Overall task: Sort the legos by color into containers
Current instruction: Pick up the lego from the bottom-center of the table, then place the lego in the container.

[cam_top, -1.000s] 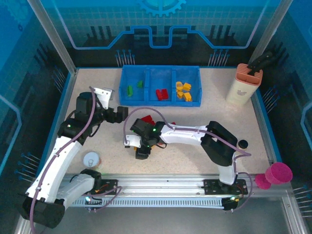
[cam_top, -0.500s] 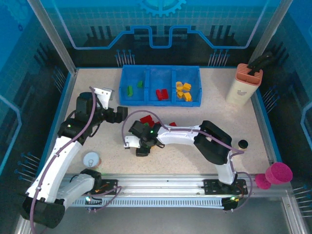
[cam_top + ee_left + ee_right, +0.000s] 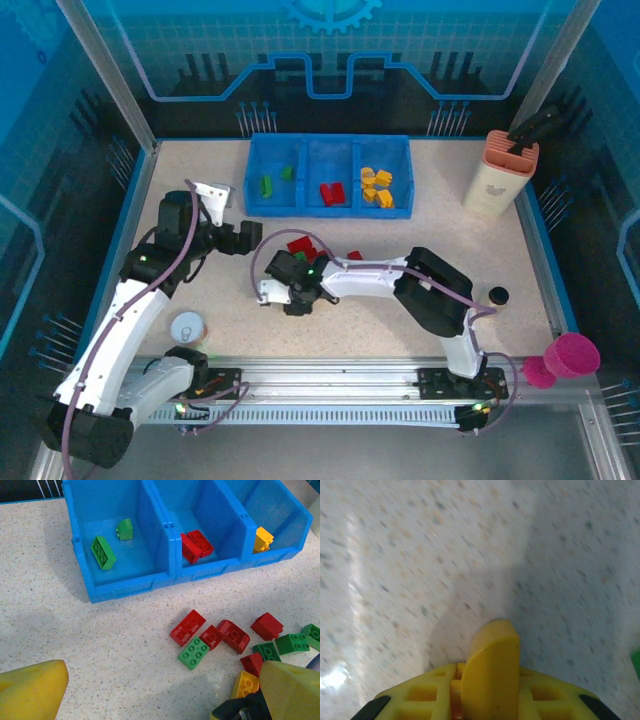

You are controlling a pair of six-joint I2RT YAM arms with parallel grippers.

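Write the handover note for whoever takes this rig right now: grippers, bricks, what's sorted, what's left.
Left gripper: open, empty, hovering over the table by the loose pile.
Right gripper: closed on a brick, low over the table.
Tray: two green bricks in the left compartment, red bricks in the middle, yellow bricks in the right.
Left to do: the loose pile in front of the tray, several red, several green and at least one yellow brick, unsorted.
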